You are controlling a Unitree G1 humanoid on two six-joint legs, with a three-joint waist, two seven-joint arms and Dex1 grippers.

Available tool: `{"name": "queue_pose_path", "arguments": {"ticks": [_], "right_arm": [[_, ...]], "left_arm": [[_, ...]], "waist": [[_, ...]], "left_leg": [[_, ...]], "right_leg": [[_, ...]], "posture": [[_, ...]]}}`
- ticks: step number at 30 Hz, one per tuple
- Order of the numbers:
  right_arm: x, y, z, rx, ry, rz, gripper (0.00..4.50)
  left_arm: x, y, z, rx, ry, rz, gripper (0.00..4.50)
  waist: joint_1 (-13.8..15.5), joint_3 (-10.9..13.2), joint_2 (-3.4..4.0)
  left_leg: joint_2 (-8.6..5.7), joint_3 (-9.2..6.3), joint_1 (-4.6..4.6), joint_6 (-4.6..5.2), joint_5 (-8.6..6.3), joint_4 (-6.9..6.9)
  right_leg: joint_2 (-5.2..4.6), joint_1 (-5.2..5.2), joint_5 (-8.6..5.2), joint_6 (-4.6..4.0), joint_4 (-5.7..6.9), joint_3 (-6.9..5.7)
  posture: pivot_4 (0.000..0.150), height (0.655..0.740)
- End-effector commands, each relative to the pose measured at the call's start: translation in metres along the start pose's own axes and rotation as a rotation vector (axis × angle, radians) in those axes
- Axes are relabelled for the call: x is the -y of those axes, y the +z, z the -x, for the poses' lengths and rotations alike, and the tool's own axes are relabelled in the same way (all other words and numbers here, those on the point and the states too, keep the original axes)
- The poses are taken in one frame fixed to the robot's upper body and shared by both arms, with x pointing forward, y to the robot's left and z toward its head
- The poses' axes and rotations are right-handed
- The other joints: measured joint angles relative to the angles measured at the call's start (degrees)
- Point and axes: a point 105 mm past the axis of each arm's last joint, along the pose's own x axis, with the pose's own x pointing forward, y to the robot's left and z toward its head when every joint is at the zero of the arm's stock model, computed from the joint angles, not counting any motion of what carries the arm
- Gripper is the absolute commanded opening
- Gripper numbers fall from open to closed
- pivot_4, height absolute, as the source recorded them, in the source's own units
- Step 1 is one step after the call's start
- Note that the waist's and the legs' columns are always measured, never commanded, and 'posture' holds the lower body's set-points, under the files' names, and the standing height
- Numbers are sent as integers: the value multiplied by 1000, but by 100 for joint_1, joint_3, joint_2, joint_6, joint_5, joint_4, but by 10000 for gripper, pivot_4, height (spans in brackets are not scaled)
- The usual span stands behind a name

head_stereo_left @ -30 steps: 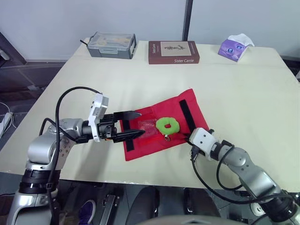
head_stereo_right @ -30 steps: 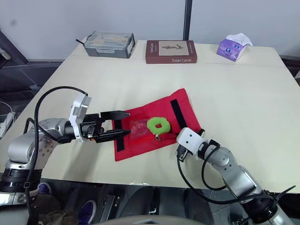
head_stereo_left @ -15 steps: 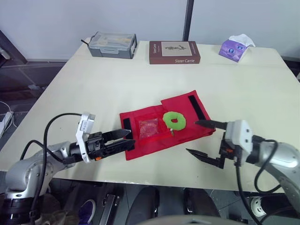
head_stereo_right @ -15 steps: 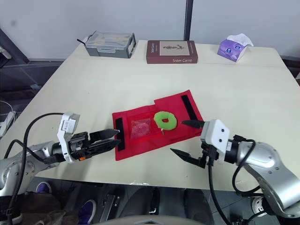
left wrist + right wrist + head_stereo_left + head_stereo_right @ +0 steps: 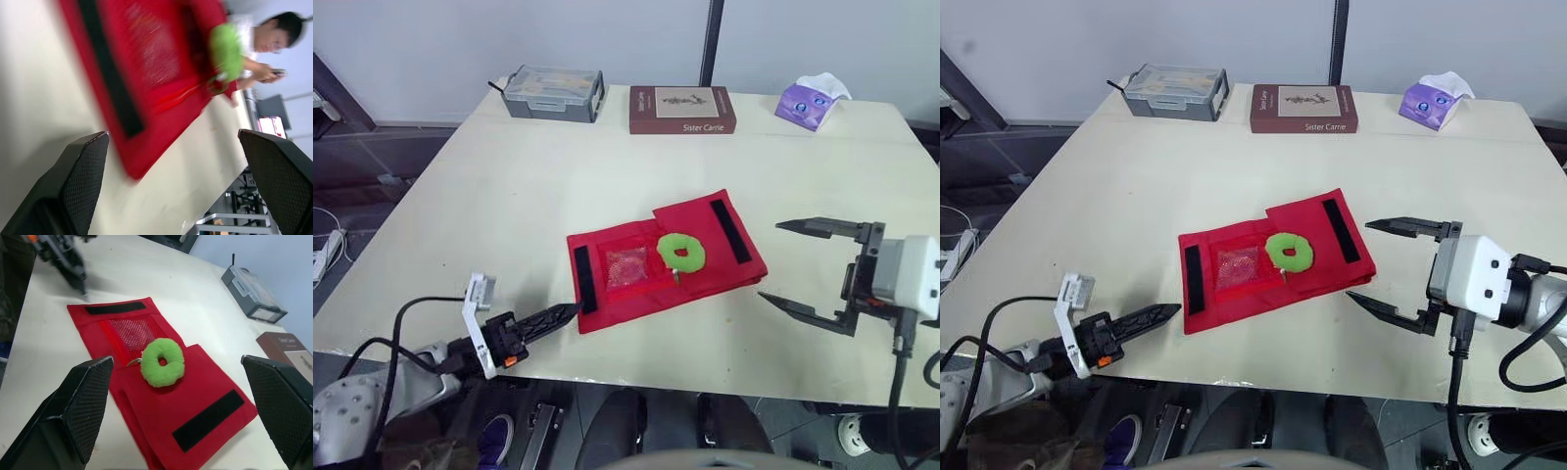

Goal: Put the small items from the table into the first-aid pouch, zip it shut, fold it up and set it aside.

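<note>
Two claws flank the red first-aid pouch (image 5: 710, 266), and neither has hold of anything. The pouch lies flat on the cream worktop (image 5: 509, 186), towards the near edge and roughly midway across. It is spread open for most of its length, with its right-hand part doubled over. A black fastening strip (image 5: 581, 280) runs along its left end and another black strip (image 5: 729, 230) crosses the doubled-over right end. A mesh pocket (image 5: 626, 266) sits left of centre. A fuzzy green ring (image 5: 680, 252) rests on top of the pouch just right of that pocket, lying on the fabric, not inside it.

The left claw (image 5: 566, 311) is low at the near edge of the worktop. It points at the pouch's near left corner and stops just short of it. Its wrist view shows its fingers (image 5: 80, 183) spread wide. The right claw (image 5: 781, 262) hangs over the worktop to the right of the pouch and clear of it. Its fingers are wide apart and reach towards the pouch.

Along the far edge stand a grey plastic case (image 5: 553, 93), a brown book (image 5: 682, 109) titled "Sister Carrie", and a purple tissue pack (image 5: 813, 101). All three are well apart from the pouch. Beyond the worktop, a person (image 5: 249, 41) in a white top shows in the left wrist view.
</note>
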Motion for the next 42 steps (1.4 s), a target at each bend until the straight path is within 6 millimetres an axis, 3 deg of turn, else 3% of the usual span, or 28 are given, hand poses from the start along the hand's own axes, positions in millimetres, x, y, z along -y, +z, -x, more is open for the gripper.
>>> {"name": "queue_pose_path", "arguments": {"ticks": [1,12,22,25,27,28,34,36,39,42], "right_arm": [[-3,5,3,10,-7,33,44635],[-6,1,4,5,-6,16,44635],[-4,0,2,4,-33,-6,44635],[-2,-2,0,-1,-45,-32,45000],[0,-3,-1,-1,-52,-47,45000],[0,-3,-2,-2,-52,-55,45000],[7,-6,-11,3,-52,-109,45000],[9,-9,-16,-2,-41,-153,45000],[9,-14,-25,5,-33,-236,38550],[4,-23,-36,-12,-12,-307,24406]], "left_arm": [[7,1,-1,6,-15,29,45000],[12,-6,-36,-3,1,131,45000],[16,-14,-44,-53,-22,168,45000],[16,-14,-47,-58,-23,155,37523],[15,-14,-49,-58,-19,143,29160],[14,-13,-50,-60,-16,135,22899],[4,10,-47,-44,-5,41,994],[1,27,-40,-61,-19,-30,153],[1,48,-33,-105,-61,-137,0],[1,62,-31,-163,-112,-221,0]], "waist": [[20,-1,-1],[21,-6,3],[20,-11,10],[20,-11,9],[20,-11,9],[19,-11,9],[15,-11,9],[11,-9,7],[-5,-7,3],[-2,-5,3]], "left_leg": [[-3,0,-1,0,0,0],[-7,1,-1,-1,0,-1],[-10,5,0,-1,0,-1],[-11,7,0,-2,1,-1],[-11,7,0,-2,1,-1],[-11,7,0,-2,1,-1],[-11,7,0,-2,1,-1],[-11,9,2,-2,2,-1],[-10,16,-2,-1,2,-2],[-10,27,0,-1,2,-4]], "right_leg": [[-7,0,-2,-3,0,-3],[-19,1,-2,-5,-1,-8],[-18,1,-2,-6,-1,-9],[-18,2,-2,-6,-1,-8],[-16,2,-2,-6,-1,-9],[-16,2,-2,-6,-1,-9],[-11,2,-3,-6,-1,-15],[-6,1,-3,-6,0,-29],[31,-1,-3,-7,0,-29],[31,-3,-3,-7,-1,-19]], "posture": [[1500,7400],[1500,7400],[1500,7400],[1500,7400],[1500,7400],[1500,7400],[1500,7400],[1500,7400],[1500,7400],[1500,7400]]}}
